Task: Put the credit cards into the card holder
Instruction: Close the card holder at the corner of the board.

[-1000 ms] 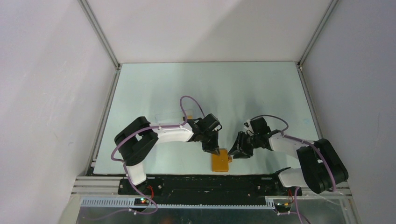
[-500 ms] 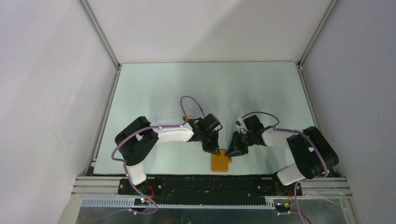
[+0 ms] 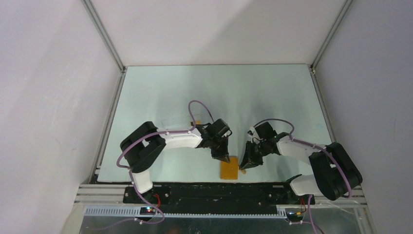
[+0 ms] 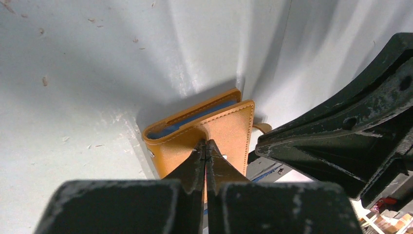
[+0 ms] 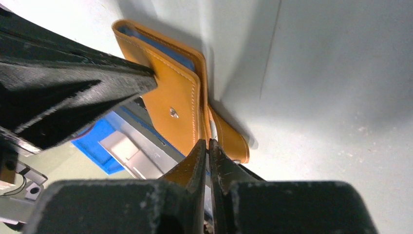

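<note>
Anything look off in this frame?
Yes. The card holder sits at the very near edge of the table; in both wrist views part of it seems to overhang, with frame hardware showing beneath. The left gripper and right gripper, both closed, crowd it. No credit cards show in any view.

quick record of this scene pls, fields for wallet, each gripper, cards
wallet: orange, folded over, at the table's near edge
left gripper: shut, tips on the wallet's top cover
right gripper: shut at the wallet's tab edge; any pinch unclear
cards: none in view
</note>
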